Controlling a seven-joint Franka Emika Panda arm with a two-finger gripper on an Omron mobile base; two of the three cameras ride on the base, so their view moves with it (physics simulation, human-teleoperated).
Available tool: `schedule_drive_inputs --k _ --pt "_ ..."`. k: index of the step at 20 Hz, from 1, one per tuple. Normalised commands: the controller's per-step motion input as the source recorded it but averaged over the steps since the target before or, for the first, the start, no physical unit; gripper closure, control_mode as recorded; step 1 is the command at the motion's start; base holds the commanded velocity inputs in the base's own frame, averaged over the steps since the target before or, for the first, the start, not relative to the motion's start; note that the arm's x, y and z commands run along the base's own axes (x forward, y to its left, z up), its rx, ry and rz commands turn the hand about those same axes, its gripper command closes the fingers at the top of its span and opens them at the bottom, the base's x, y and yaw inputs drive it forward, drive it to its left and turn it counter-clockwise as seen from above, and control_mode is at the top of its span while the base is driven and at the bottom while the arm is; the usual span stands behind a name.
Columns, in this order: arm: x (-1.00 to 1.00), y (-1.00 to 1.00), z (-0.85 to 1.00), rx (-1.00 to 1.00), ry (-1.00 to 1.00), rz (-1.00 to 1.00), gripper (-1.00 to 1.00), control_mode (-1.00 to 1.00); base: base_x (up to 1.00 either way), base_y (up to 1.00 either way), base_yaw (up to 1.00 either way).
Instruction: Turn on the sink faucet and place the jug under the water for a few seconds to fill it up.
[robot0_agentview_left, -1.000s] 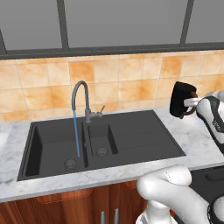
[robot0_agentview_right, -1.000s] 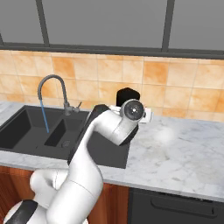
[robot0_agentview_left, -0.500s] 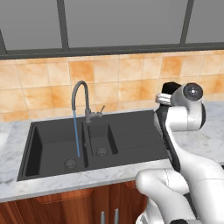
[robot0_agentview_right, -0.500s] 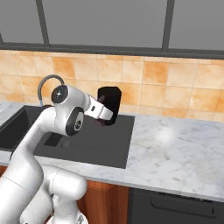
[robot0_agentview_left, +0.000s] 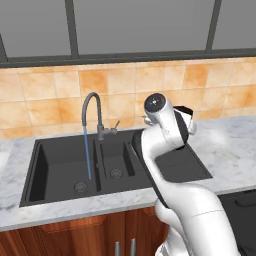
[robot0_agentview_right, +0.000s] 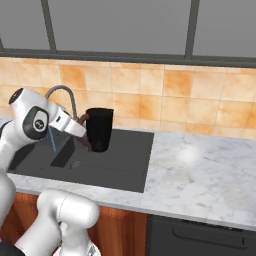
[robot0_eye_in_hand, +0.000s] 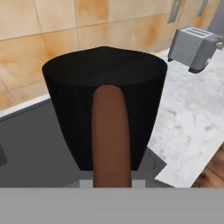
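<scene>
The black jug (robot0_agentview_right: 100, 129) hangs upright above the dark sink (robot0_agentview_right: 125, 162), over the left part of its drainboard. My gripper (robot0_agentview_right: 83, 131) is shut on the jug's reddish-brown handle (robot0_eye_in_hand: 111, 135). In the hand view the jug (robot0_eye_in_hand: 105, 92) stands close in front, with the handle facing me. The grey gooseneck faucet (robot0_agentview_left: 92, 106) arches over the large basin, and a thin blue water stream (robot0_agentview_left: 87, 155) falls from it to the drain. The jug is to the right of the stream and apart from it. In the left base view my arm hides most of the jug.
The faucet's small lever (robot0_agentview_left: 116, 125) sticks out at its base. Marble counter (robot0_agentview_right: 200, 165) runs to the right of the sink. A grey toaster (robot0_eye_in_hand: 194, 48) stands on the counter by the tiled wall.
My arm has swung left with the jug, from over the right counter to above the sink's drainboard. The water keeps running.
</scene>
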Motion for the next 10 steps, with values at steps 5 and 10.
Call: schedule_drive_inputs --k 5,10 --pt "-0.05 1.00 0.00 -0.03 0.13 -0.17 1.00 -1.00 0.00 0.00 0.00" --pt "-0.18 1.00 -0.02 -0.01 0.01 -0.04 1.00 -1.00 0.00 0.00 0.00"
